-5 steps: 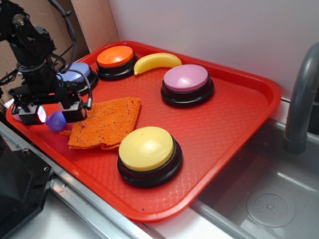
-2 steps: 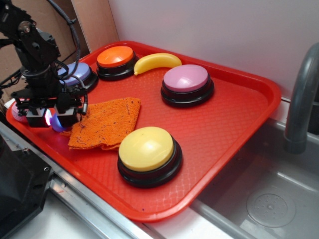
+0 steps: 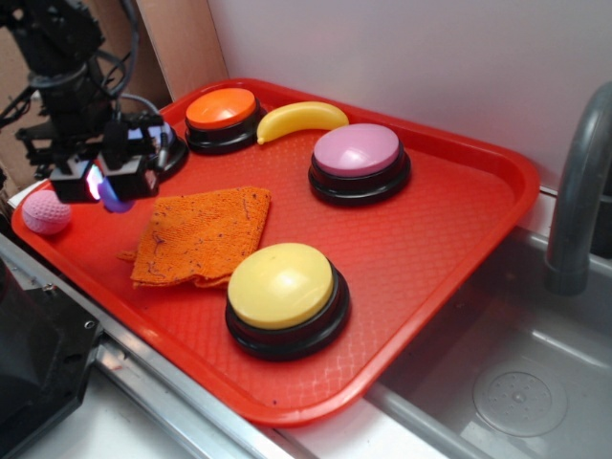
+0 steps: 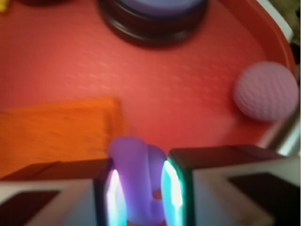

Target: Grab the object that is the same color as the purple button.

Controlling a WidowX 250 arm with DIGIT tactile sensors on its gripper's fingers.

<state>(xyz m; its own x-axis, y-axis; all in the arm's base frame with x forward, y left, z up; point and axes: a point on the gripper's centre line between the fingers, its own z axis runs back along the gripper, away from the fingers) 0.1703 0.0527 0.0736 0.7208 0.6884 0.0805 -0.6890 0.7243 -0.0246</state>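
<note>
Wrist: hand (image 4: 138, 188) clamped on small periwinkle rubbery toy (image 4: 136, 165), held above red plastic tray (image 4: 178, 94) | beyond: pink dimpled ball (image 4: 265, 92), periwinkle-domed black-based button (image 4: 153, 19) | exterior: arm hides most of that button (image 3: 164, 143).

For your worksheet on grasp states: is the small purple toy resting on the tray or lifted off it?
Lifted: the purple toy sits clamped between the tool fingers, above the red tray.
</note>
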